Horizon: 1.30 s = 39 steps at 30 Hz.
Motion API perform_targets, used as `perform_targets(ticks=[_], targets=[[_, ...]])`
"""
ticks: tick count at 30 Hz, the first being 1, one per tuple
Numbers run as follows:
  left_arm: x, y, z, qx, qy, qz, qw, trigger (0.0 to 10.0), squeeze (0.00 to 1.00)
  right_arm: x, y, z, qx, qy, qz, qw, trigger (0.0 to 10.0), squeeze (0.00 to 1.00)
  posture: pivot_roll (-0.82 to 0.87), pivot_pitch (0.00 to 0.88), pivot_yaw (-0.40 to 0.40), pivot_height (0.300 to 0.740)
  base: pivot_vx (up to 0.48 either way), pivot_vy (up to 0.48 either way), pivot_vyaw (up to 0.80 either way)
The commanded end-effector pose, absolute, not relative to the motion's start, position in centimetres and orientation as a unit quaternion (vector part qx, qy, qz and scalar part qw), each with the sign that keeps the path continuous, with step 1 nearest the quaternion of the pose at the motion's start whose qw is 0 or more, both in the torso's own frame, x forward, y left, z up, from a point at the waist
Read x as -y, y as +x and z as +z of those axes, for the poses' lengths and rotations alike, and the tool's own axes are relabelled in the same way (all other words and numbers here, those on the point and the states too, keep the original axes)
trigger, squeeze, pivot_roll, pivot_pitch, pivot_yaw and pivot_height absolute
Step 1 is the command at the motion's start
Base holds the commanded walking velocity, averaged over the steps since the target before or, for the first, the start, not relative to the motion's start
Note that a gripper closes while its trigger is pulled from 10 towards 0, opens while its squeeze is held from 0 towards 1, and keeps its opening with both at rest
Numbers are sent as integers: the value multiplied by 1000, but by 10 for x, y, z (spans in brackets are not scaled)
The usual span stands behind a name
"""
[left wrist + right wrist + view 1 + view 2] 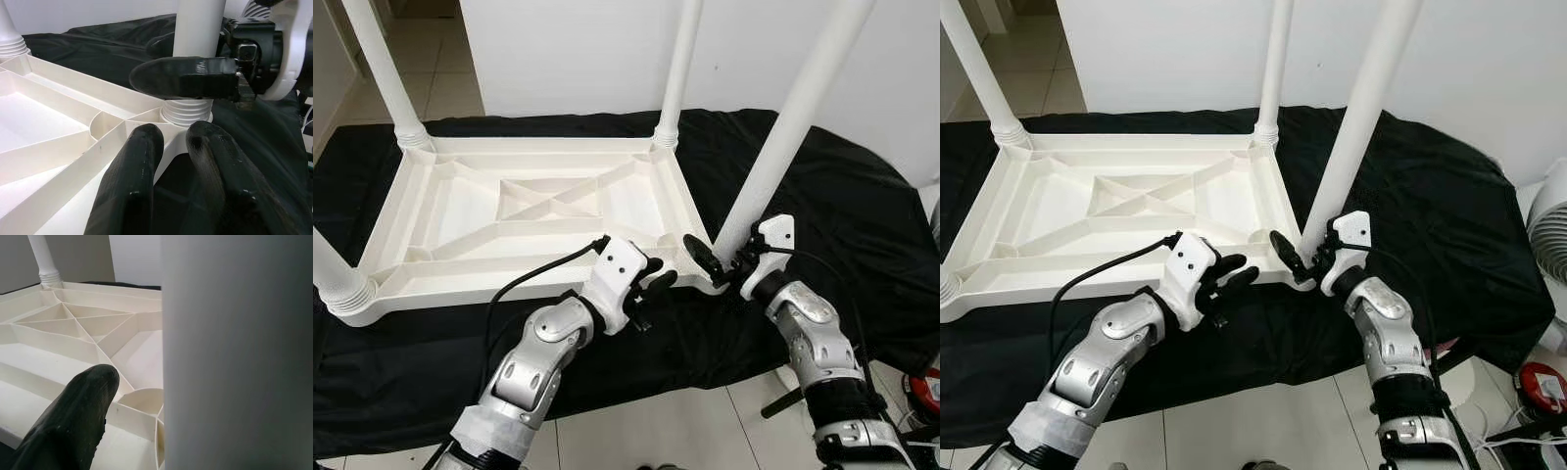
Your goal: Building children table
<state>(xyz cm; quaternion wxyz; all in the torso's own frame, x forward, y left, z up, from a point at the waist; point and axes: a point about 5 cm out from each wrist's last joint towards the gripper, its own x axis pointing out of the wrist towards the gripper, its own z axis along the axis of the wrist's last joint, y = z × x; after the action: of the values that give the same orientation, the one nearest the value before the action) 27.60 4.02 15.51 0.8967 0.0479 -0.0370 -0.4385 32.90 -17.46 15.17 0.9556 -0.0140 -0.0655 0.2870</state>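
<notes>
A white plastic children's table point(509, 286) lies upside down on a black cloth, its ribbed underside facing up. Legs stand in its back-left point(382, 69), back-right point(680, 69) and front-left point(335, 274) corners. The near-right leg point(783, 127) rises tilted from its ribbed socket point(188, 111). My right gripper point(724, 262) is open and straddles this leg just above the socket; one finger point(186, 78) lies across its front, the other is hidden behind. My left gripper point(658, 274) hovers at the table's front rim beside that corner, open by a narrow gap, holding nothing.
The black cloth point(862, 225) covers a low platform whose front edge drops to a tiled floor point(705, 431). A white wall point(578, 49) stands behind. A red object point(925, 392) and a white fan point(1552, 235) sit on the right.
</notes>
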Motion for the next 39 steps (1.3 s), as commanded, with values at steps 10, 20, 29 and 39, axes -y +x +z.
perform_targets(ticks=[10, 20, 29, 39], targets=[[-32, 276, 156, 41, 57, -438, 896, 10000, 0, 177, 340, 145, 34, -50, 331, 942, 275, 0, 41, 48, -59, 740, 0, 0, 0], [-36, 279, 161, 56, 56, -421, 904, 10000, 0, 171, 333, 125, 9, -5, 304, 952, 10000, 0, 54, 62, -90, 740, 0, 0, 0], [-37, 278, 159, 55, 58, -417, 905, 10000, 0, 152, 333, 124, 18, -10, 227, 974, 10000, 0, 70, 61, -96, 740, 0, 0, 0], [-43, 281, 162, 55, 61, -408, 909, 10000, 0, 139, 324, 116, -12, 12, 63, 998, 10000, 0, 84, 72, -93, 740, 0, 0, 0]])
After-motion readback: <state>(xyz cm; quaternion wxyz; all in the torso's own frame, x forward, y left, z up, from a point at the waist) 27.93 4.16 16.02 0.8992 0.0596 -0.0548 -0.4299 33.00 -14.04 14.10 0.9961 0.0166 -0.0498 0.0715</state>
